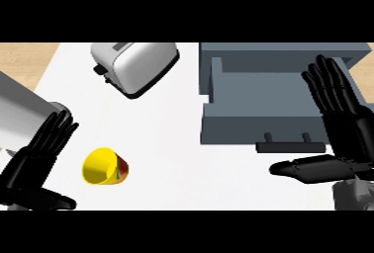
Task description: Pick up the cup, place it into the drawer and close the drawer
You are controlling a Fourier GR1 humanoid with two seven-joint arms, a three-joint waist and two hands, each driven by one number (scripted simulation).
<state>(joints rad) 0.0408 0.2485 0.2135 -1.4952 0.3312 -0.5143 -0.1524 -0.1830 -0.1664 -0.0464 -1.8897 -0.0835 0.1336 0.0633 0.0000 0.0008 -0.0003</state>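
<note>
A yellow cup [104, 167] with a red patch lies on its side on the white counter, lower left of centre. My left hand [36, 158] rests just left of it, fingers straight and open, not touching it. The grey drawer [274, 123] stands pulled open at the right, its dark handle [290, 146] facing me. Over the drawer's right side my right hand [343, 123] is open, fingers pointing away and thumb stretched left below the handle. Neither hand holds anything.
A silver toaster [135, 64] sits tilted at the back centre-left. A large grey appliance [22, 116] occupies the left edge behind my left hand. The white counter [182, 163] stretches between cup and drawer, with wooden floor showing at the far corners.
</note>
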